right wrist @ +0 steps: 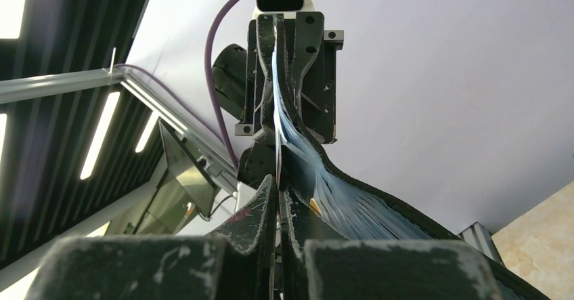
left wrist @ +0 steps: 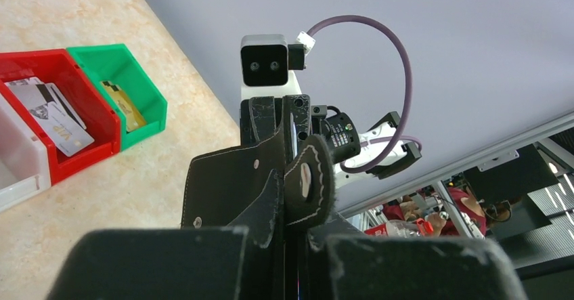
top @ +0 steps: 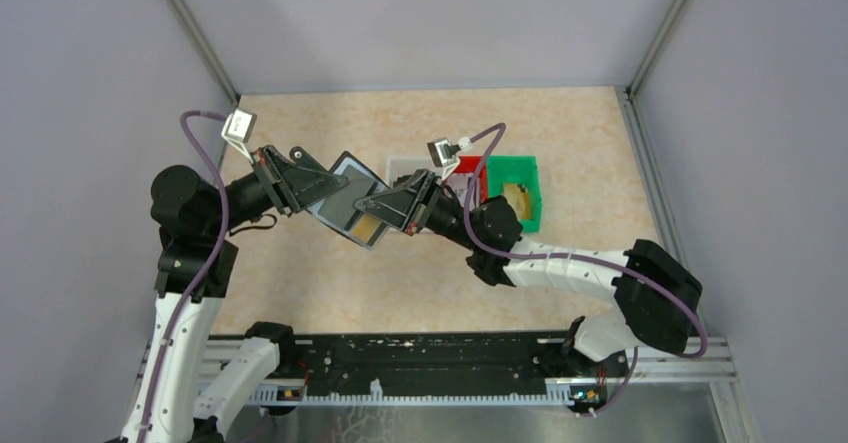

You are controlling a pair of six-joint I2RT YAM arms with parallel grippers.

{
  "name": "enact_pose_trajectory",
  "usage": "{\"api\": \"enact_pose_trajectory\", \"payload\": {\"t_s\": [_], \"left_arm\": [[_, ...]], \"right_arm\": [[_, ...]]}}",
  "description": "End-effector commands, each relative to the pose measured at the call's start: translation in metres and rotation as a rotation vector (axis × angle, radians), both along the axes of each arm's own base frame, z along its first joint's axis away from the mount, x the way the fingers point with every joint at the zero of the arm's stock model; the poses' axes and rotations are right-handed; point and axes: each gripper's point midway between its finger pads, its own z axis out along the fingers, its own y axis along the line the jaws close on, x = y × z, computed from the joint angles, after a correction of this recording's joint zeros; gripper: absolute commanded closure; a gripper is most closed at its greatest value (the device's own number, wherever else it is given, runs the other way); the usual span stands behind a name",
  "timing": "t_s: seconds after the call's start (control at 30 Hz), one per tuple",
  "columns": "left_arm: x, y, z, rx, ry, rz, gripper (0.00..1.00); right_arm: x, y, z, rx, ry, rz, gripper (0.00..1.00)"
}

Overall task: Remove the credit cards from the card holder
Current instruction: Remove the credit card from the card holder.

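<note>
The card holder (top: 345,191) is a black wallet, held open in the air above the table with its grey-blue slots facing up. My left gripper (top: 322,193) is shut on its left side. In the left wrist view (left wrist: 291,246) the black outer cover (left wrist: 230,185) and the snap-tab strap (left wrist: 308,181) stand between the fingers. My right gripper (top: 377,206) is shut on the right side of the wallet's slots (right wrist: 345,202). A gold card (top: 365,229) shows in a slot near the wallet's lower edge.
Three small bins stand at the table's middle right: white (top: 400,168), red (top: 472,166) and green (top: 530,178). The red bin (left wrist: 88,103) holds several grey-white cards (left wrist: 54,120). The green bin (left wrist: 145,90) holds a gold card (left wrist: 125,107). Grey walls enclose the table.
</note>
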Motion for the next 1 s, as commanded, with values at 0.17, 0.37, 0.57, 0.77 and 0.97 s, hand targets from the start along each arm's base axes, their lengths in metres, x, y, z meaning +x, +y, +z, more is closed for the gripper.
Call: {"api": "enact_pose_trajectory", "payload": {"t_s": [0.17, 0.37, 0.57, 0.77, 0.97], "left_arm": [[-0.012, 0.003, 0.042, -0.049, -0.136, -0.002, 1.0], [-0.008, 0.004, 0.042, -0.051, -0.127, 0.013, 1.0], [-0.008, 0.004, 0.045, -0.051, -0.141, 0.02, 1.0], [-0.007, 0.005, 0.045, -0.044, -0.15, 0.024, 1.0], [0.0, 0.006, 0.029, -0.025, -0.106, 0.052, 1.0]], "right_arm": [[-0.008, -0.028, 0.025, 0.103, -0.047, -0.04, 1.0], [-0.01, -0.031, 0.026, 0.095, -0.064, -0.05, 1.0], [-0.009, -0.03, 0.026, 0.091, -0.063, -0.05, 1.0], [-0.01, -0.03, 0.026, 0.096, -0.061, -0.049, 1.0], [-0.01, -0.019, 0.037, 0.124, -0.063, -0.019, 0.8]]}}
